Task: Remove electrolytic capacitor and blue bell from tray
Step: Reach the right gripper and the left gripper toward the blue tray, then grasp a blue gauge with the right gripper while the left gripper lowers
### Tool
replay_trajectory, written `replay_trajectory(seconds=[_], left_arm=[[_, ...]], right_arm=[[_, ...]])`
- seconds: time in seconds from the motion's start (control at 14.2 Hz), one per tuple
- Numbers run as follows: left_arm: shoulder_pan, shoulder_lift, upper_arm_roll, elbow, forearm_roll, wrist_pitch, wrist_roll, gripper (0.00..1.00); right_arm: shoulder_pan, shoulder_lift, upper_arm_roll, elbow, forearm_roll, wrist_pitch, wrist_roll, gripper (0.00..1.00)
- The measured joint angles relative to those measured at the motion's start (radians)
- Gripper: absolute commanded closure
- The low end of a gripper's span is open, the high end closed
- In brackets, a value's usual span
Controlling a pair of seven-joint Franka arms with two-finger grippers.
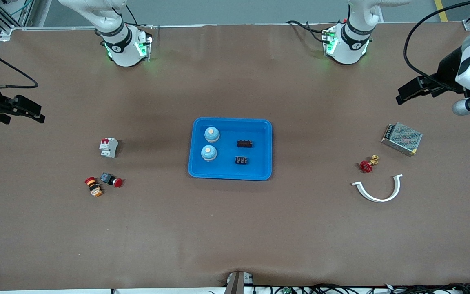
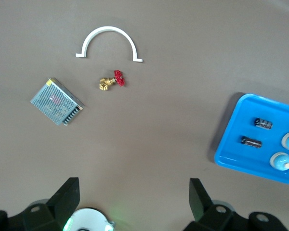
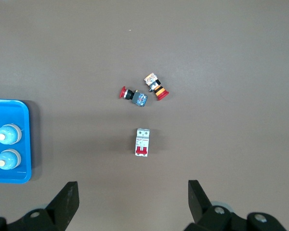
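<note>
I see both released end effectors, left (image 1: 400, 98) and right (image 1: 39, 116), open wide; tray (image 1: 230, 174) sits midway, bells (image 1: 211, 134) toward the right arm's end.

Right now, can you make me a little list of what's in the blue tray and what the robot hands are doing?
tray: mid-table, holding four things
blue bells: two, and, at the tray's end toward the right arm
dark parts: two, and, at the end toward the left arm
left gripper: open, holding nothing, moving
right gripper: open, holding nothing, waiting
</note>
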Motion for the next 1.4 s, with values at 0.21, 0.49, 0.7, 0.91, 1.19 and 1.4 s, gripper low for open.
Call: replay_trajectory(seconds=[0.21, 0.49, 0.7, 0.91, 1.19, 1.4], left_arm=[[-0.002, 0.0, -0.012, -0.001, -0.013, 0.0, -0.06, 0.0], [-0.004, 0.001, -0.033, -0.01, -0.019, 0.001, -0.203, 0.0], [-0.007, 0.003, -0.053, -0.043, -0.026, 0.027, -0.329, 0.0], [-0.01, 0.008, -0.076, -0.083, -0.042, 0.088, -0.466, 0.0], [-0.012, 0.017, -0.134, -0.177, -0.043, 0.234, -0.688, 0.0], [-0.019, 0.036, -0.154, -0.228, -0.044, 0.31, -0.806, 0.0]], right_arm=[[0.003, 0.003, 0.001, 0.0, 0.002, 0.0, 0.0, 0.0], [0.069, 0.017, 0.005, -0.001, 0.048, -0.003, 0.039, 0.0], [0.181, 0.035, 0.009, -0.007, 0.055, -0.003, 0.209, 0.0], [0.305, 0.072, 0.013, -0.01, 0.057, 0.008, 0.369, 0.0], [0.458, 0.177, 0.014, -0.014, 0.057, 0.128, 0.557, 0.0], [0.524, 0.262, 0.014, -0.015, 0.057, 0.246, 0.614, 0.0]])
